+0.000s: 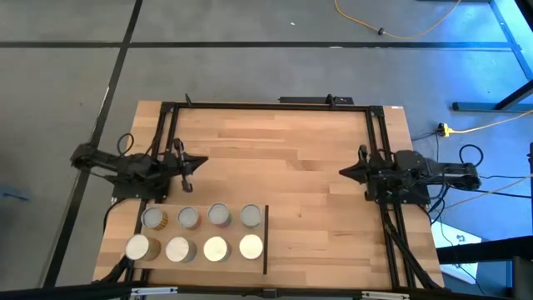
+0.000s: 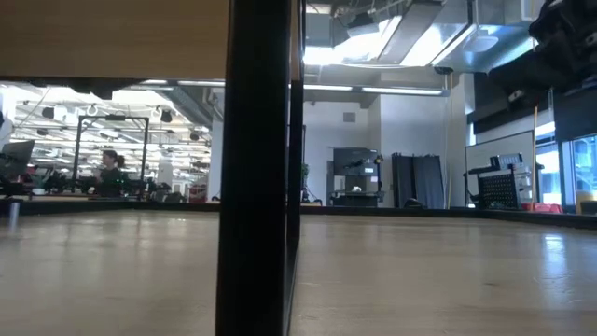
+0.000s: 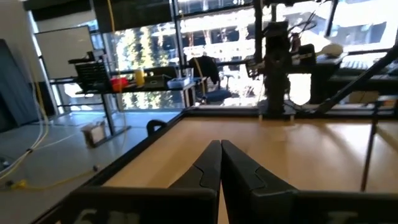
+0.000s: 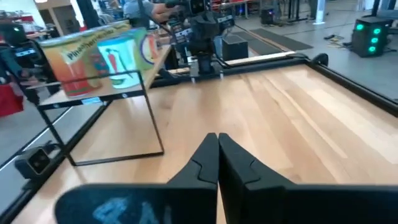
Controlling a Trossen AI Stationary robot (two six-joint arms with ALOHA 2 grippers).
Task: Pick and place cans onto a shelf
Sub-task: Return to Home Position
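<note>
The left gripper [image 1: 190, 163] has its fingers pressed together with nothing between them, over the left side of the wooden tabletop [image 1: 283, 158]. The right gripper [image 1: 346, 172] is likewise closed and empty at the right side, pointing towards it. All eight cans [image 1: 216, 248] stand upright in two rows of four on the shelf [image 1: 261, 232] at the table's near left, just left of its black bar [image 1: 266, 242].
</note>
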